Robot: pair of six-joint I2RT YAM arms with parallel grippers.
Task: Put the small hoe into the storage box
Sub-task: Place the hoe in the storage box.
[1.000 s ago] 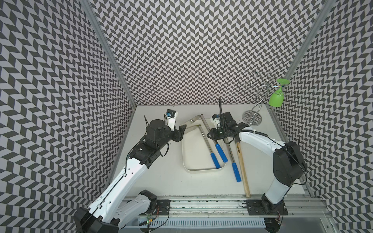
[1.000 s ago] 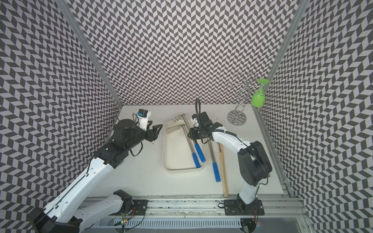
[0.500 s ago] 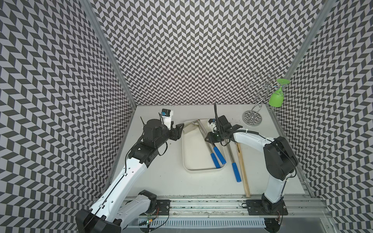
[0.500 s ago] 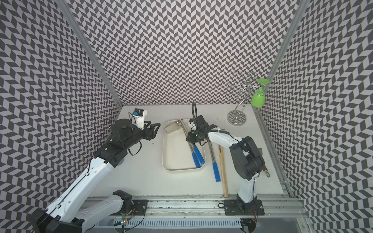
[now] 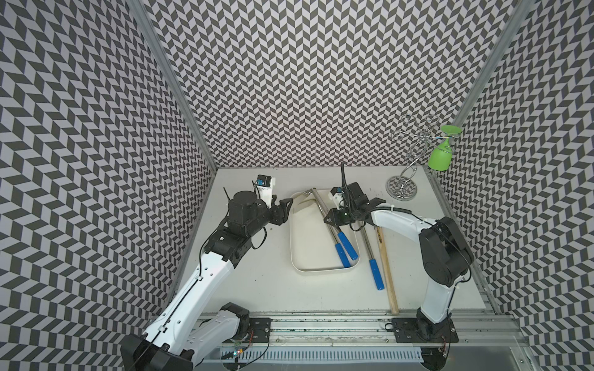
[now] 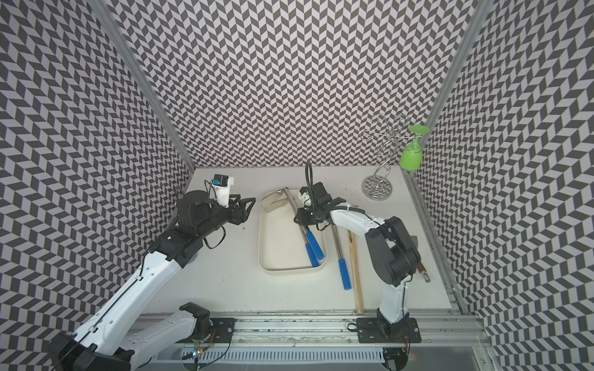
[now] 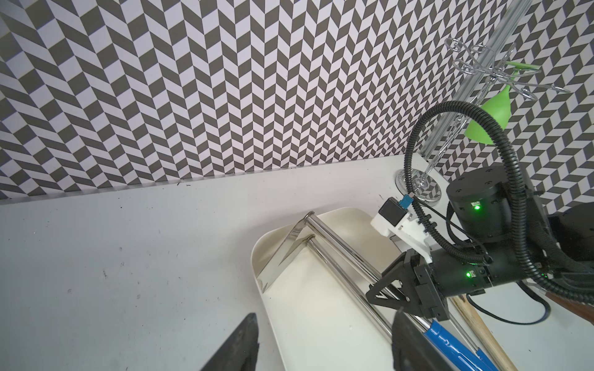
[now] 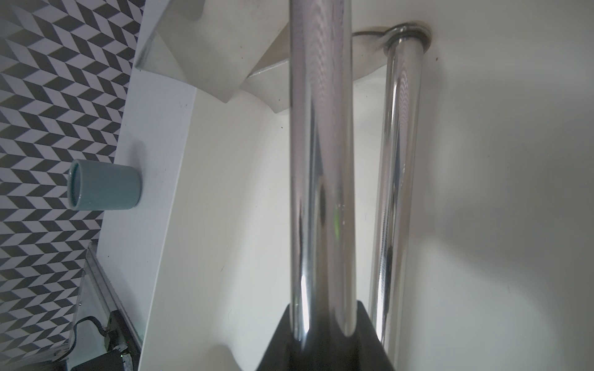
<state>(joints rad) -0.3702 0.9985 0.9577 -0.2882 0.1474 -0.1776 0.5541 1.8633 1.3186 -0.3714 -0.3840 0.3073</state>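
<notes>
**Hoe lowered over the storage box**

Since a second ago the right claw has lowered the small hoe toward the floor of the storage box.

Box, mid-tabletop: one blue-handled tool lies inside. The hoe's shaft runs diagonally, with the blade at the far-left corner and the blue grip toward the near-right corner. Cannot tell whether the blade touches the floor.

Right claw: clamped on the hoe's chrome shaft.

Left claw: jaws apart, empty, just beside the box's left rim near its far end.

A stray tool lies on the tabletop outside the right rim.
</notes>
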